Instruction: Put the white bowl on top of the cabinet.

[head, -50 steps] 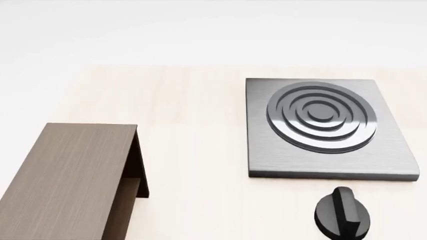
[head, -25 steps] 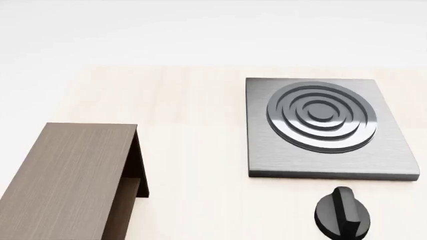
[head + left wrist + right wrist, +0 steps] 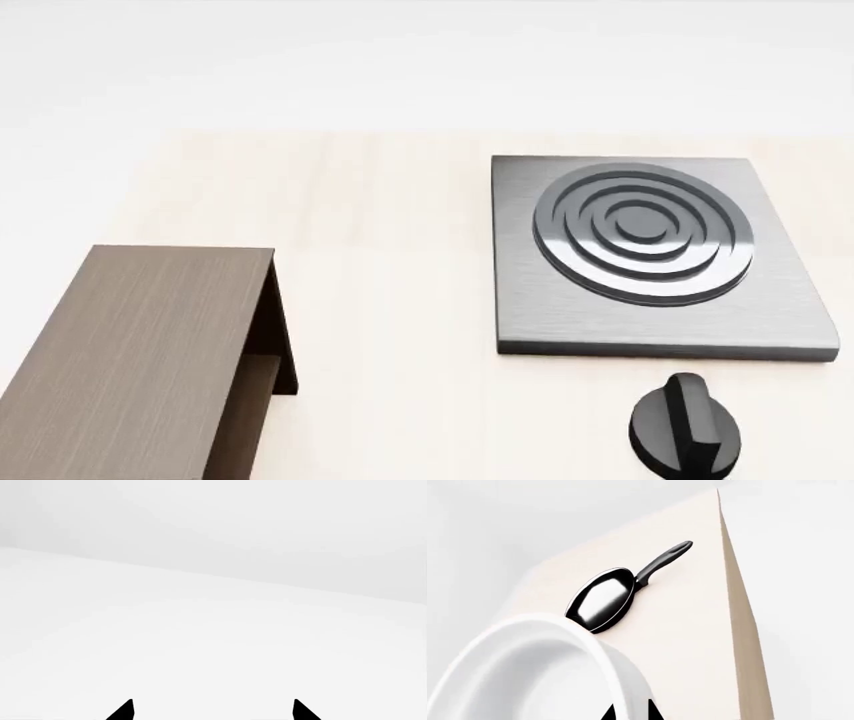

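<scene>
Right gripper (image 3: pixel 630 712) clenched on the white bowl (image 3: pixel 527 675) rim, frying pan (image 3: pixel 602 599) beyond the bowl; left gripper (image 3: pixel 213 711) released; cabinet (image 3: pixel 127 350) top bare

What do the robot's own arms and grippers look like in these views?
Little shows. The left gripper appears only as two plain black pointed fingertips; the right gripper likewise, as two narrow black tips. No arms, cables or markings show; the head view shows neither arm.

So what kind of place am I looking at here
Most likely a simulated kitchen counter: a grey stove plate with concentric rings and a black knob sit on a pale tabletop, with a black frying pan and a white bowl nearby.
</scene>
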Tool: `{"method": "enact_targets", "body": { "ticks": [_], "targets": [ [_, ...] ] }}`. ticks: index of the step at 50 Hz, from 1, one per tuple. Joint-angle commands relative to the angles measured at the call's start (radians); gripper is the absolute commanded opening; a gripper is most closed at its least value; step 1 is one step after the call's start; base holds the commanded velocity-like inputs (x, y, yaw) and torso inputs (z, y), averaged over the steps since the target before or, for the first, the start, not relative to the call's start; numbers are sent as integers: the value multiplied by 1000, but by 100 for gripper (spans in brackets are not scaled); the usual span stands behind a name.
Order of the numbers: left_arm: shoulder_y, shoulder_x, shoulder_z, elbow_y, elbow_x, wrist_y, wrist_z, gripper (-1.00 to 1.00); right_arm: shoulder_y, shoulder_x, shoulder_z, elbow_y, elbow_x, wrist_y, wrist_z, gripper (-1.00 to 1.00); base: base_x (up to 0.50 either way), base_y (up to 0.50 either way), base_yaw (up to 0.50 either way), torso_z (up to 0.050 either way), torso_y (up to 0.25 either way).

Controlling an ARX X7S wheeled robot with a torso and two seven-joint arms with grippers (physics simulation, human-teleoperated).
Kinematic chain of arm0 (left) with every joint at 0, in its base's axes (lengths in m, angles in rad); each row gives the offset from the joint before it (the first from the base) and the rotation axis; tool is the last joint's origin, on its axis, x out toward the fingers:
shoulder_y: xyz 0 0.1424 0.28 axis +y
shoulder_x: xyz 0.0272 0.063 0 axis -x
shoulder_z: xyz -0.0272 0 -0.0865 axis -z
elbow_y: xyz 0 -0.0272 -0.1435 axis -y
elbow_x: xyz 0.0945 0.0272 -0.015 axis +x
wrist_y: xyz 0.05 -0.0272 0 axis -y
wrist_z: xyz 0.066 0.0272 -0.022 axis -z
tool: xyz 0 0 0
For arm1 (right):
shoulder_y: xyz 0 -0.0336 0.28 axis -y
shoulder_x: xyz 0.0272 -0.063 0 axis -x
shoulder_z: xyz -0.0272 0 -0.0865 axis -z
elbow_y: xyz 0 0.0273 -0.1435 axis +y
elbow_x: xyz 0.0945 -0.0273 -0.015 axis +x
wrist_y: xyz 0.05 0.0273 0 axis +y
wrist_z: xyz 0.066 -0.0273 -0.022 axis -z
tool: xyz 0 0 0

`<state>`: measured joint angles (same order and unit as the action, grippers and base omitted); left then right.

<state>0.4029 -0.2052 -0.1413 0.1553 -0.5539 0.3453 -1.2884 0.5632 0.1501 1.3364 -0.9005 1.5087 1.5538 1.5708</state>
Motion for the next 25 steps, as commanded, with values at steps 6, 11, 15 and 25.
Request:
{"method": "enact_targets", "body": {
  "ticks": [6,11,15,25],
  "targets": [
    [4,19,-16,2,23,8,26,100,103,7,-89,14,-93,17,0,-100,0,0,0,0,2],
    [5,18,-16,5,24,7,24,100,122,23,-137,30,-145,17,0,-100,0,0,0,0,0],
    [5,18,-16,4,24,7,23,100,137,29,-171,41,-171,17,0,-100,0,0,0,0,3],
    [3,17,-16,1,22,8,25,100,210,69,-234,56,-219,17,0,-100,0,0,0,0,1]
  ]
}}
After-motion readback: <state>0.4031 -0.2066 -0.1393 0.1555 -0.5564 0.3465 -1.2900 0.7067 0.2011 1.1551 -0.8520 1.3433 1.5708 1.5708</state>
